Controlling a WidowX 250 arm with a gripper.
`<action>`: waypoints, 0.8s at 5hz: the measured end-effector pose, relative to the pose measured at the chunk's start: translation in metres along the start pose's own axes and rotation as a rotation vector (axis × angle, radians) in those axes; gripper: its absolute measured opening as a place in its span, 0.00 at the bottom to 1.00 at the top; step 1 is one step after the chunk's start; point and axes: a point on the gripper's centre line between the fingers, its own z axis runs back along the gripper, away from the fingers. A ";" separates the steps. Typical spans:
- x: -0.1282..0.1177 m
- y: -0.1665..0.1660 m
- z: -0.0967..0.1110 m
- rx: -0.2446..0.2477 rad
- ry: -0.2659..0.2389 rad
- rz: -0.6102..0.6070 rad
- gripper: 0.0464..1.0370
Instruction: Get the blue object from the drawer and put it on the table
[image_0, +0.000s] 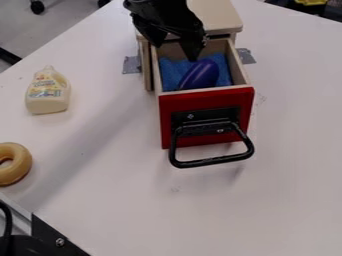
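Blue object lies frontward of the parted claw, its length slanting along the drawer

The drawer (206, 119) stands open, and the dark blue, rounded object (200, 75) rests inside it, on a brighter blue lining (172, 71). The claw (176, 50) hangs over the drawer's rear part, its two fingers apart with nothing between them. From there the object lies toward the drawer's red front and somewhat to the camera's right. One finger (193, 49) is close to the object's rear end; whether they touch, I cannot tell.

The object's long axis runs mostly front to back in the drawer, slanting so that its front end sits farther to the camera's left. The coming move seems to be the grasp: shift toward the drawer front, then bring one finger down on each long side of the object. Closing from the present spot would probably catch only lining, or nudge the object against the drawer's front wall.

Once gripped, it needs lifting clear of the drawer's walls before going to the worktop (294, 165). The stretch just to the camera's right of the drawer looks a suitable place. The bottle (48, 93) stands left of the drawer in this view.
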 end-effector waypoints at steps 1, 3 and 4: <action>0.002 0.001 -0.010 -0.002 0.011 0.004 0.96; 0.002 -0.012 -0.016 -0.045 0.021 -0.041 0.96; -0.006 -0.022 -0.022 -0.077 0.033 -0.089 0.96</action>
